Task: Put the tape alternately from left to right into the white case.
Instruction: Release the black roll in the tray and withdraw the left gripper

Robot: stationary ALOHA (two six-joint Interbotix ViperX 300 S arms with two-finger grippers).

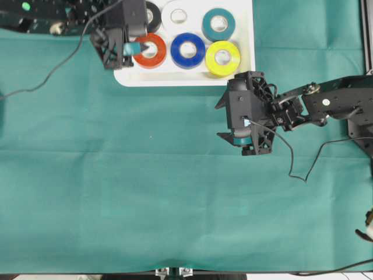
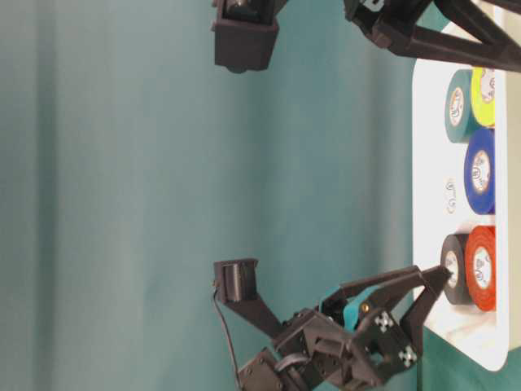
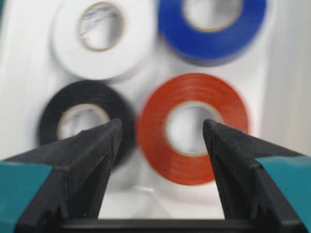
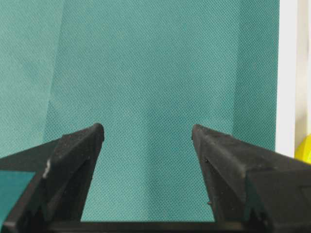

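Note:
The white case (image 1: 187,79) lies at the table's far edge and holds all six tape rolls: black (image 1: 154,16), white (image 1: 178,7), teal (image 1: 218,34), red-orange (image 1: 150,58), blue (image 1: 187,60), yellow (image 1: 222,68). My left gripper (image 1: 135,49) hangs open over the case's left end. In the left wrist view its jaws (image 3: 163,128) stand apart above the red-orange roll (image 3: 153,138), next to the black roll (image 3: 92,92), and hold nothing. My right gripper (image 1: 223,119) is open and empty over the green cloth (image 4: 146,73), just in front of the case.
A green cloth (image 1: 145,192) covers the table. Cables trail over it near each arm, one at the right (image 1: 297,172). The case's rim (image 4: 286,73) and a bit of the yellow roll (image 4: 305,148) show at the edge of the right wrist view.

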